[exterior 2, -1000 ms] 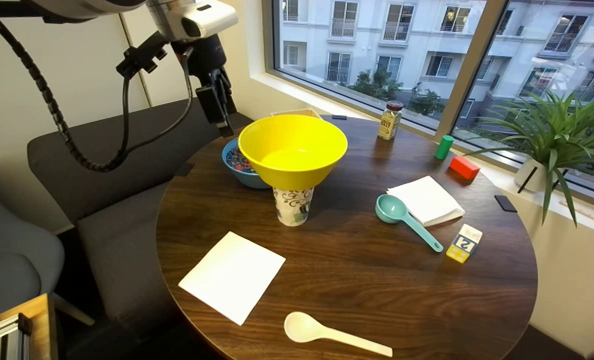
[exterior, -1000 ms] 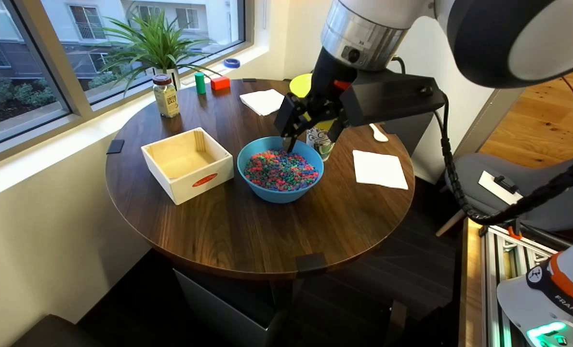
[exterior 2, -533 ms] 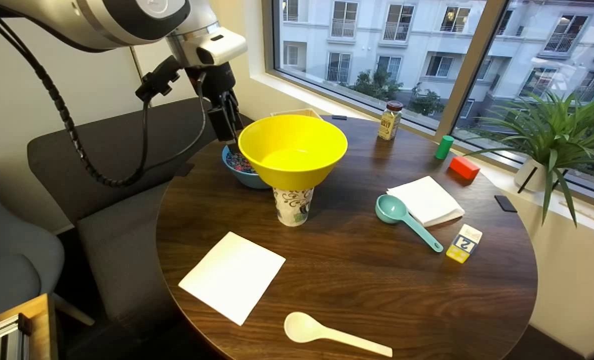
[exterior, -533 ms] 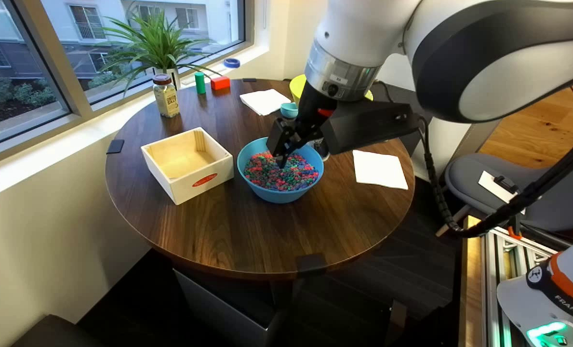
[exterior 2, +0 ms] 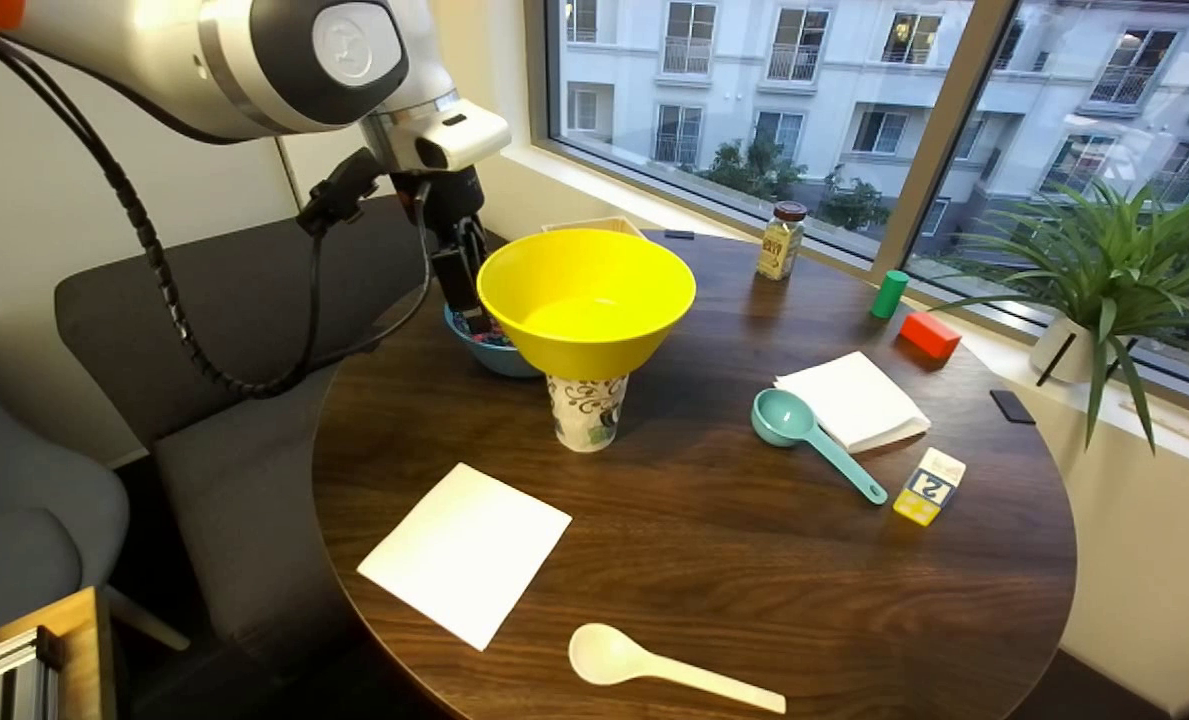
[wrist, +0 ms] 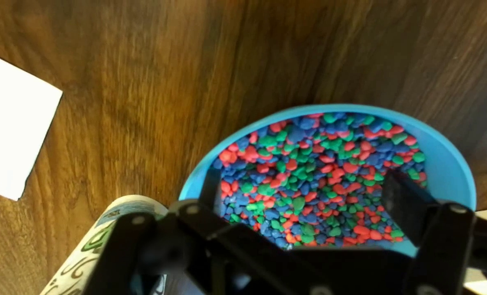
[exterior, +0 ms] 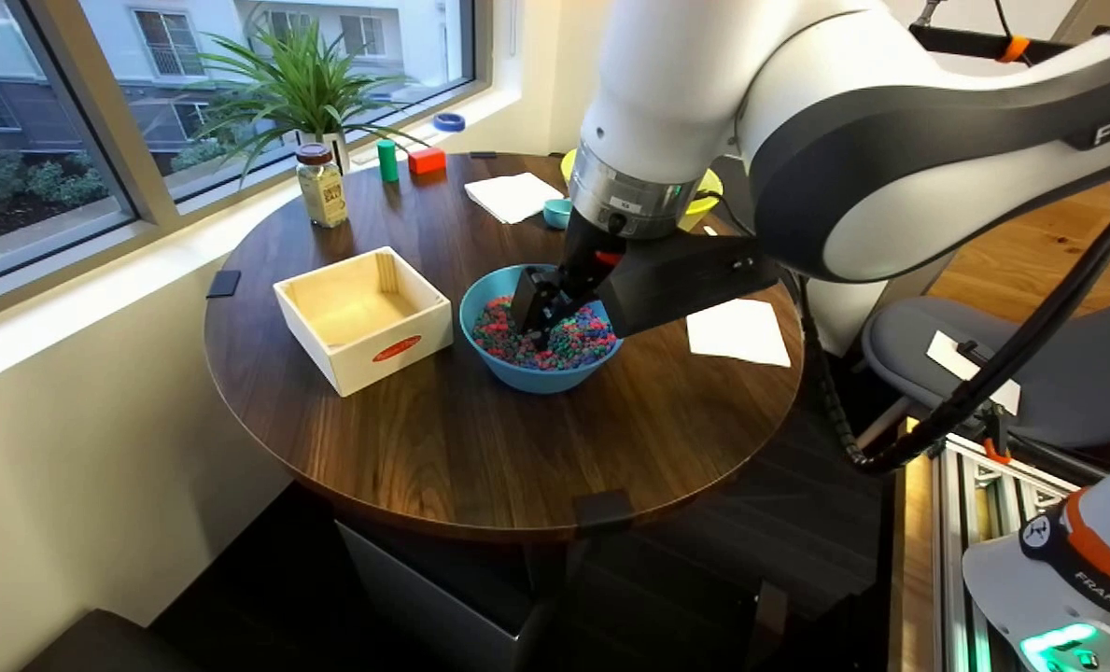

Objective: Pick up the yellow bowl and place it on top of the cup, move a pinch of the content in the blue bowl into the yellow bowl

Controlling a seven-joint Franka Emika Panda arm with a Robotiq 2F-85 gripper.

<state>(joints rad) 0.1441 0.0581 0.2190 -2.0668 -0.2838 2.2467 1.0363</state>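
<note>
The yellow bowl (exterior 2: 594, 350) sits upright on top of the whitish patterned cup (exterior 2: 587, 415) in an exterior view. The cup also shows in the wrist view (wrist: 79, 266). The blue bowl (exterior: 540, 381) stands on the table beside the cup and holds the content (exterior: 575, 343), many red, green and blue bits. In the wrist view the content (wrist: 309, 180) lies between my fingers. My gripper (wrist: 304, 184) is open, fingers (wrist: 405, 200) wide apart, reaching down inside the blue bowl. The fingertips are at or just above the content; exact contact cannot be told.
A pale wooden box (exterior: 349, 313) stands beside the blue bowl. Around the table lie a white napkin (exterior 2: 464, 555), a folded napkin (exterior 2: 859, 400), a teal measuring spoon (exterior 2: 784, 420), a cream spoon (exterior 2: 609, 655), a block (exterior 2: 930, 487) and a jar (exterior 2: 780, 245).
My gripper has come down from above the blue bowl's rim into the bowl. The yellow bowl, the cup and the blue bowl have not moved.
</note>
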